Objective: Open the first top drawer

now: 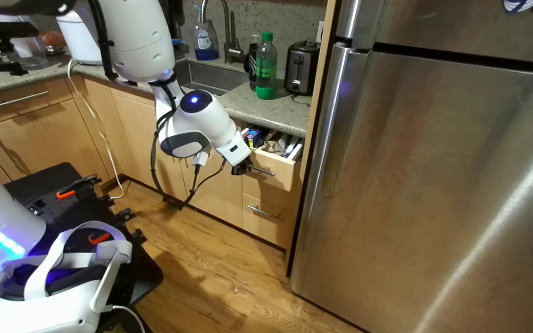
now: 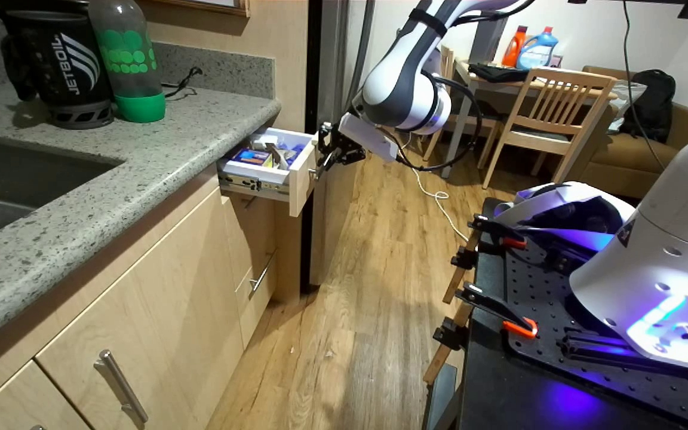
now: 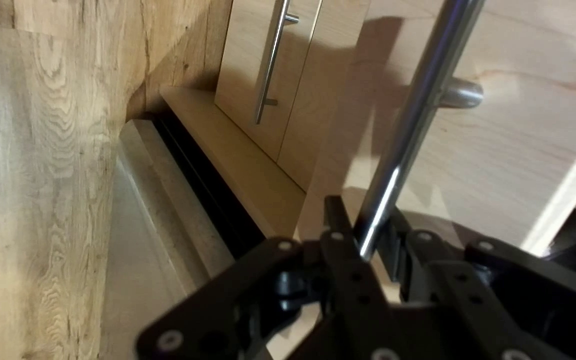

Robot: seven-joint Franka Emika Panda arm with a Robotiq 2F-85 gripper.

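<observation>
The first top drawer (image 1: 282, 165) is pulled out under the counter, and utensils and small boxes show inside. It also stands out in an exterior view (image 2: 301, 184), with its side rail showing. In the wrist view its pale front (image 3: 528, 135) fills the right side. Its metal bar handle (image 3: 420, 102) runs down between the fingers of my gripper (image 3: 365, 215). The gripper is shut on the handle near one end of the bar. In both exterior views the gripper (image 1: 242, 167) (image 2: 327, 156) is at the drawer front. The fingers partly hide the bar's near end.
A steel fridge (image 1: 433, 185) stands close beside the drawer. A lower drawer (image 1: 266, 222) with its own bar handle is below. The counter (image 2: 212, 125) overhangs above, with a green bottle (image 1: 266, 69) and toaster (image 1: 301, 69). A black table (image 2: 535, 388) carries the robot base.
</observation>
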